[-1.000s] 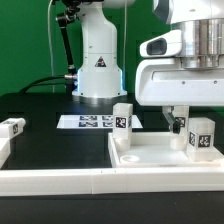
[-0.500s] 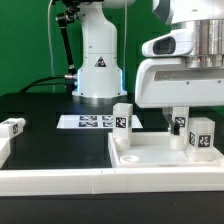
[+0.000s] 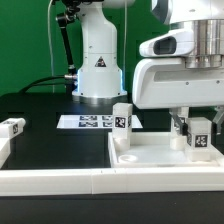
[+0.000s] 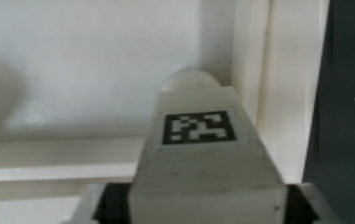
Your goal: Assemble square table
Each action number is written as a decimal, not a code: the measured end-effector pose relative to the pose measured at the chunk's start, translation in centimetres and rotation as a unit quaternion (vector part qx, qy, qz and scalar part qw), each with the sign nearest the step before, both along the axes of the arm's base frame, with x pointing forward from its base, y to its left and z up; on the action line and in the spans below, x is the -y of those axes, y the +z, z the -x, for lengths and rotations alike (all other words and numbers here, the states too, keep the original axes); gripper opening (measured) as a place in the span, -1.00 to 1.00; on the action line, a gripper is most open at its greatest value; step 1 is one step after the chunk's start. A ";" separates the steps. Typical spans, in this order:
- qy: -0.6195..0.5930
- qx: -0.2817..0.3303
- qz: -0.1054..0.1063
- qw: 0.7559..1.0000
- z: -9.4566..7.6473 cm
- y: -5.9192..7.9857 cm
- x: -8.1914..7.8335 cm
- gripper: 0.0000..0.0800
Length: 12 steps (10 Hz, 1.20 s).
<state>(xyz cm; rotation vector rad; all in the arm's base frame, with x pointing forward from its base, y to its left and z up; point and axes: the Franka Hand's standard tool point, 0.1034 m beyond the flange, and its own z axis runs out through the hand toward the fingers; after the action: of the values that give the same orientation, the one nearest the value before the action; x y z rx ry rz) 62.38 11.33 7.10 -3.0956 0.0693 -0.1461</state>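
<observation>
Exterior view: we list the square slab (image 3: 150,160) lying on the dark surface (image 3: 50,105), against the border rail (image 3: 60,180). Two legs stand upright at the slab's far corners; a third leg (image 3: 200,137) stands at the exterior view's right, with the tool (image 3: 196,124) around it. A loose leg (image 3: 12,128) lies well apart at the exterior view's left. The marker board (image 3: 88,122) lies behind.

Wrist view: we see the tool closing on the tagged leg (image 4: 199,130) between its two sides, over the slab's corner (image 4: 85,90).

We judge the step is seating this leg; keep it vertical and turn it to screw it in.

Hidden: the leg's foot, its socket and the fingertips.
</observation>
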 end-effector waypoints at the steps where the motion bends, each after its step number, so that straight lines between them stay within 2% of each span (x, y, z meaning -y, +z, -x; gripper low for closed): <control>1: -0.015 -0.001 -0.001 1.000 0.0 0.0 0.0 -0.28; 2: -0.020 -0.001 -0.002 1.000 0.0 0.0 0.0 -0.28; 4: -0.119 -0.004 -0.012 0.993 -0.2 0.0 0.4 -0.28; 8: -0.333 -0.020 -0.030 0.942 -0.5 0.1 1.9 -0.27; 10: -0.435 -0.028 -0.039 0.899 -0.4 0.0 2.1 -0.27; 12: -0.529 -0.043 -0.053 0.846 -0.2 0.0 2.3 -0.27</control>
<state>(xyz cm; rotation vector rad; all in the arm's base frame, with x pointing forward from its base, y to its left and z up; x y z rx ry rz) 62.62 9.06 7.10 -2.5466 1.6807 -0.0222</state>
